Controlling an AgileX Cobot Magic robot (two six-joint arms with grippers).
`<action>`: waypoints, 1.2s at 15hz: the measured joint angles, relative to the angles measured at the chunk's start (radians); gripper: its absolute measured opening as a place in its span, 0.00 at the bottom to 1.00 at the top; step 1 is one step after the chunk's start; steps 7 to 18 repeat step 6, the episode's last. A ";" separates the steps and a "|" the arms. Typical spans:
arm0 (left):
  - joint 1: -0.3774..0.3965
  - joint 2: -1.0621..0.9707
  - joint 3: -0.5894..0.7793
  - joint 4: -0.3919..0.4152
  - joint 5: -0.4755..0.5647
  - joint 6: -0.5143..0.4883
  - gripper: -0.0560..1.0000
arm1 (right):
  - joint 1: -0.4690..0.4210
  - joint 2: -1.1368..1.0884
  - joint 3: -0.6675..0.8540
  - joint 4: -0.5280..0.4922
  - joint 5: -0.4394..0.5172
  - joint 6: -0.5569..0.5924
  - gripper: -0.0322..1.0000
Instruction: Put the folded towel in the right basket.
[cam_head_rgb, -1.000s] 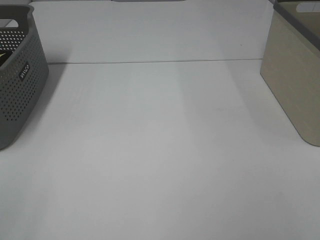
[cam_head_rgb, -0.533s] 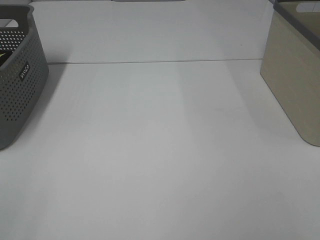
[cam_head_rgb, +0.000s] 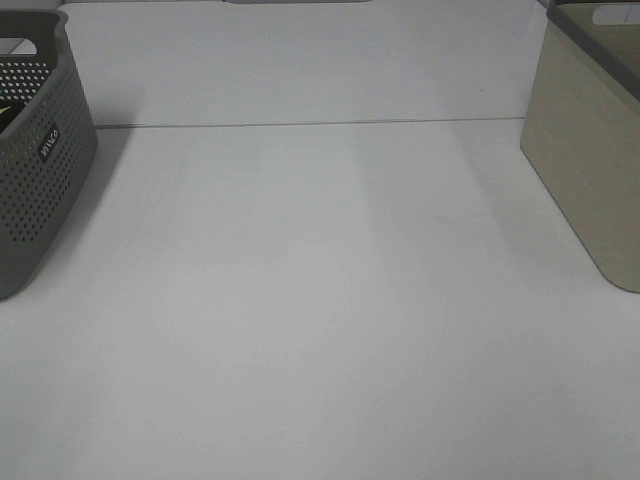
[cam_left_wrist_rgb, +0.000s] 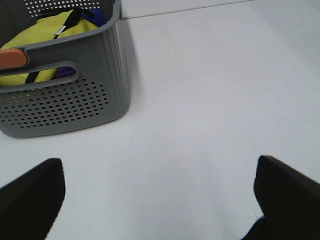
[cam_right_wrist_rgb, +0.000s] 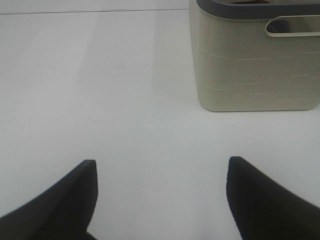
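The right basket (cam_head_rgb: 595, 150) is beige with a dark grey rim and stands at the right edge of the white table; it also shows in the right wrist view (cam_right_wrist_rgb: 255, 55). No folded towel lies on the table. Yellow, blue and orange cloth (cam_left_wrist_rgb: 35, 37) sits bunched inside the grey perforated left basket (cam_left_wrist_rgb: 65, 95), which also shows in the exterior view (cam_head_rgb: 35, 150). My left gripper (cam_left_wrist_rgb: 160, 195) is open and empty over bare table beside that basket. My right gripper (cam_right_wrist_rgb: 160, 190) is open and empty, some way in front of the beige basket. Neither arm shows in the exterior view.
A seam (cam_head_rgb: 300, 124) runs across the white table surface toward the back. The two baskets stand at opposite side edges.
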 joint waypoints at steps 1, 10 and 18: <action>0.000 0.000 0.000 0.000 0.000 0.000 0.98 | 0.000 0.000 0.000 0.000 0.000 0.000 0.70; 0.000 0.000 0.000 0.000 0.000 0.000 0.98 | 0.000 0.000 0.000 0.001 0.000 0.000 0.70; 0.000 0.000 0.000 0.000 0.000 0.000 0.98 | 0.000 0.000 0.000 0.001 0.000 0.000 0.70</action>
